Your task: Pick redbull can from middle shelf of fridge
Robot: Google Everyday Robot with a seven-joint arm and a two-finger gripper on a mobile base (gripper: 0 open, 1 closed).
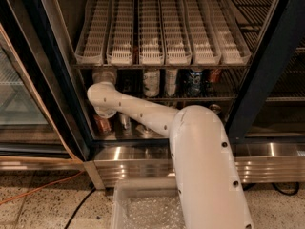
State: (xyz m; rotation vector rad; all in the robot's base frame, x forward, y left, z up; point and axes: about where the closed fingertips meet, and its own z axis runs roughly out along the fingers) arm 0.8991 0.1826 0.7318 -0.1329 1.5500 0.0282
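Observation:
The fridge (59,80) stands open with my white arm reaching in at the left. My gripper (104,74) sits at the arm's far end, at the left end of the middle shelf (190,99), a dark wire rack, and is mostly hidden under the rack above. A slim dark can with a round silver lid, which looks like the redbull can (215,109), shows at the right by the shelf's front rail, far from the gripper. Two white-labelled cans (151,82), a blue can (194,81) and a red can (214,75) stand between them.
A rack of white slotted lanes (162,27) hangs just above the gripper. Lower cans (102,124) stand under my elbow. The black door frame (259,61) bounds the right side, a glass door (24,94) the left. A clear bin (143,209) sits on the floor in front.

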